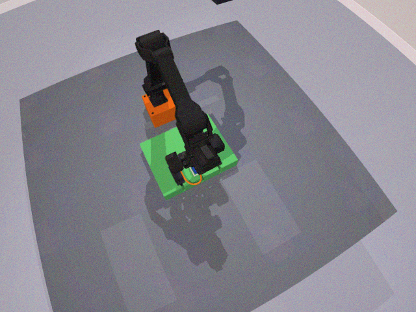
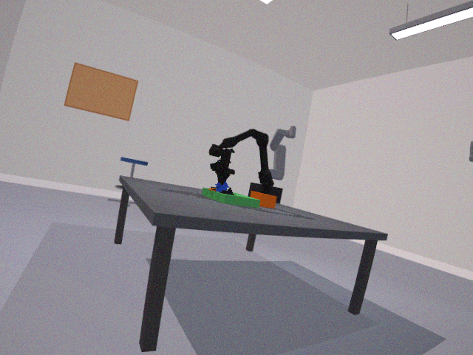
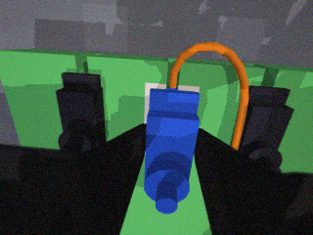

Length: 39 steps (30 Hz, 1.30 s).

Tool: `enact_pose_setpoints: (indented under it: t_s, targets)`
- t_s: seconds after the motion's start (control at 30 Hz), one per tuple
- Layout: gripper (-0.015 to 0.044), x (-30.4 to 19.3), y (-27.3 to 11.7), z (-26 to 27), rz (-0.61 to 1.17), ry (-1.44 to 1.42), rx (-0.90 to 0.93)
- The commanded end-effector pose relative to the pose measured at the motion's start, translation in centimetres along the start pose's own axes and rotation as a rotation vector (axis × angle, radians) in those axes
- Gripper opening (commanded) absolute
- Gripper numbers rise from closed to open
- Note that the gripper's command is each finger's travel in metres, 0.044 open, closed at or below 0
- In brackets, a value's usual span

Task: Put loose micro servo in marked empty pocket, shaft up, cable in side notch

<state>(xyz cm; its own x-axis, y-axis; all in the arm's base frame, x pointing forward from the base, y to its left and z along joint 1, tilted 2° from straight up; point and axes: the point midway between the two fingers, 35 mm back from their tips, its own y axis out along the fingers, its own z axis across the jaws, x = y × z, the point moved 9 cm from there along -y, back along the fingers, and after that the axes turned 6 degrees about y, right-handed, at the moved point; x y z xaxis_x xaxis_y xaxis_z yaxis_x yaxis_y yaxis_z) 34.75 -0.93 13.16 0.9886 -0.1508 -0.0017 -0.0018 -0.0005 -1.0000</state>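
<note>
My gripper (image 3: 170, 132) (image 2: 222, 182) is shut on the blue micro servo (image 3: 171, 129) (image 2: 221, 187) (image 1: 194, 170), low over the green deck (image 1: 171, 141) (image 2: 244, 200) (image 3: 127, 73). The servo's output shaft points up toward the wrist camera. The white pocket outline (image 3: 147, 105) shows at the servo's left and far end in the wrist view; the servo hides most of the pocket. Whether its lower body is inside the pocket cannot be told. The orange cable (image 3: 210, 46) (image 1: 193, 183) leaves the servo's far end near the edge notch and loops to the right in the wrist view.
Black servos sit in the deck on the left (image 3: 80, 113) and right (image 3: 266, 122) of the blue one in the wrist view, close to the fingers. An orange block (image 1: 164, 116) (image 2: 263, 199) stands beside the deck, near the arm's base.
</note>
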Motion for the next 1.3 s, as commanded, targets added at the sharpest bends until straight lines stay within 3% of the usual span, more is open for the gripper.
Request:
enact_pose_setpoints:
  t_s: [0.0, 1.27]
  targets:
    - [0.0000, 0.0, 0.4, 0.0, 0.000, -0.003, 0.001]
    - [0.0000, -0.1, 3.6, 0.0, 0.000, -0.003, 0.001]
